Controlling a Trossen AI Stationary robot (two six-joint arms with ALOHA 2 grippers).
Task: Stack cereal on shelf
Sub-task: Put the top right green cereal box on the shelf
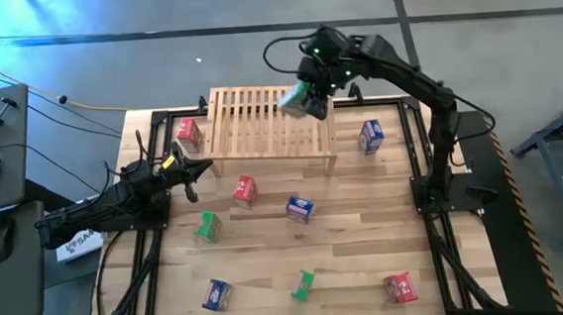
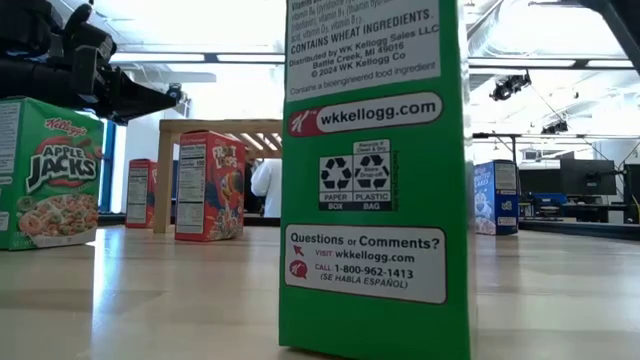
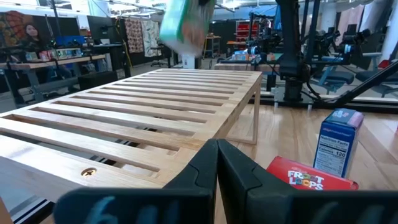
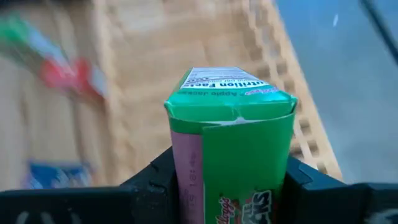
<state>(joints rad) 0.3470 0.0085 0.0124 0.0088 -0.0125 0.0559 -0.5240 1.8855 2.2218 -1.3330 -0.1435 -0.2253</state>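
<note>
Shelf at 12 o'clock on the table, long side running from 9 to 3.

Right gripper up over the shelf, toward its 2 o'clock corner. Part way open, just as wide as the green box in it. One dark finger pressed on each side of that box, top flap facing the wrist camera. Box up in the air above the slats, tipped a bit, not touching the wood.

Left gripper at 9 o'clock, well above the table, about level with the shelf's top, just off the shelf's near left leg. Fingers closed tight together, nothing between them. Pointed toward 3 o'clock.

Eight more boxes down on the table, all apart from each other:
- Red box at 10 o'clock, just beside the shelf's left end.
- Second red box a little toward 9 from the middle, near the left gripper.
- Blue box right in the middle.
- Second blue box at 2 o'clock, near the shelf's right end.
- Second green box at 9 o'clock.
- Third blue box at 7 o'clock, close to the near edge.
- Third green box at 6 o'clock, standing up, very big in the low view.
- Third red box at 5 o'clock, close to the near edge.
</note>
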